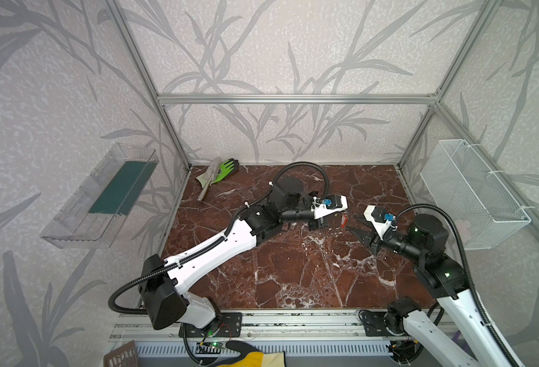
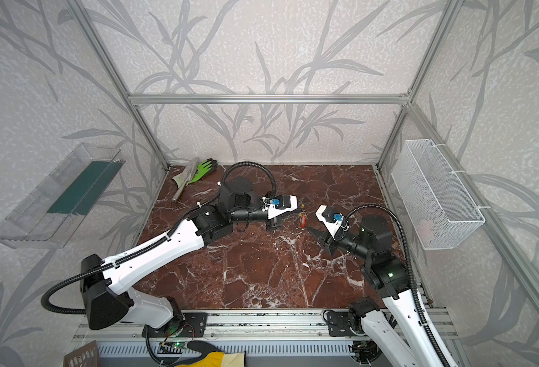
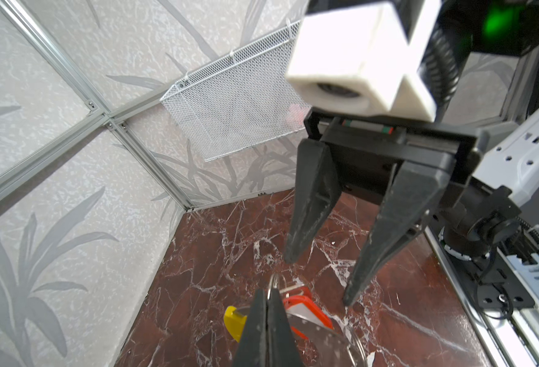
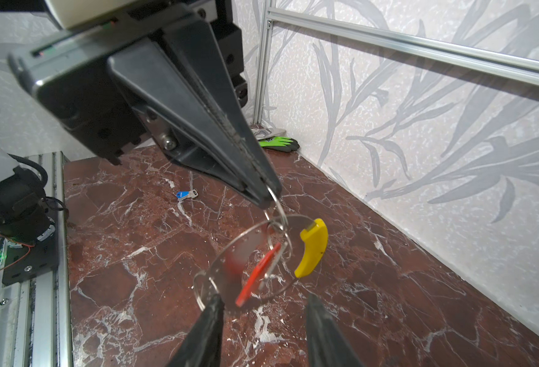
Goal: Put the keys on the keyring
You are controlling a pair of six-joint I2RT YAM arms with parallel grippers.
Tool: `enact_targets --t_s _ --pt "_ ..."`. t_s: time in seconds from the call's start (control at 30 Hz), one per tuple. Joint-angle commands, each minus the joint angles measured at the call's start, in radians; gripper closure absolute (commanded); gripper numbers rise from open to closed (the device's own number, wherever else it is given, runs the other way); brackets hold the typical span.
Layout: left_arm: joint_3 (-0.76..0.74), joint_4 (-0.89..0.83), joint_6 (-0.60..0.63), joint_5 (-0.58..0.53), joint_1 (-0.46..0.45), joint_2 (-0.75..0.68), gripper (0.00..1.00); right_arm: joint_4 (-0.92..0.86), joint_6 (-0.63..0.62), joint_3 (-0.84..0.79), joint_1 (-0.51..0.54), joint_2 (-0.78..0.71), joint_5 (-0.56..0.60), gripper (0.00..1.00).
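My left gripper (image 4: 264, 197) is shut on a small wire loop at the edge of the keyring (image 4: 313, 248). The keyring is a thin hoop with a yellow arc, and it hangs above the marble floor. One of the keys, with a red-orange head (image 4: 257, 276), dangles inside the hoop on it. The red key (image 3: 303, 306) and the yellow arc (image 3: 234, 321) also show beside the shut left fingers (image 3: 255, 321). My right gripper (image 4: 265, 298) is open just short of the hoop, holding nothing. The blue-headed key (image 4: 186, 194) lies flat on the floor behind. In a top view the right gripper (image 1: 352, 222) faces the red key (image 1: 344, 220).
A green glove (image 1: 226, 168) and a trowel (image 1: 207, 181) lie in the back left corner. A white mesh basket (image 1: 474, 193) hangs on the right wall and a clear plastic shelf (image 1: 103, 197) on the left wall. A yellow glove (image 1: 255, 357) shows at the front edge.
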Motion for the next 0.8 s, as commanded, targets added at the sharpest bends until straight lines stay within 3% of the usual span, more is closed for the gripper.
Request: enact_targets --t_s 0.0,0.37,0.57,0.77 --pt "-0.015 0.121 -0.080 0.034 0.006 -0.028 1.00 0.088 0.040 -0.006 0.003 0.018 -0.041 0.59" --pt "-0.041 0.195 -0.135 0.052 0.006 -0.029 1.00 0.155 0.040 0.001 0.003 0.053 -0.027 0.70" --pt "-0.050 0.246 -0.180 0.056 0.009 -0.025 1.00 0.162 0.014 0.000 0.003 0.043 -0.005 0.85" --pt "-0.088 0.390 -0.306 0.086 0.014 -0.002 1.00 0.144 -0.024 0.006 0.003 0.052 -0.035 0.98"
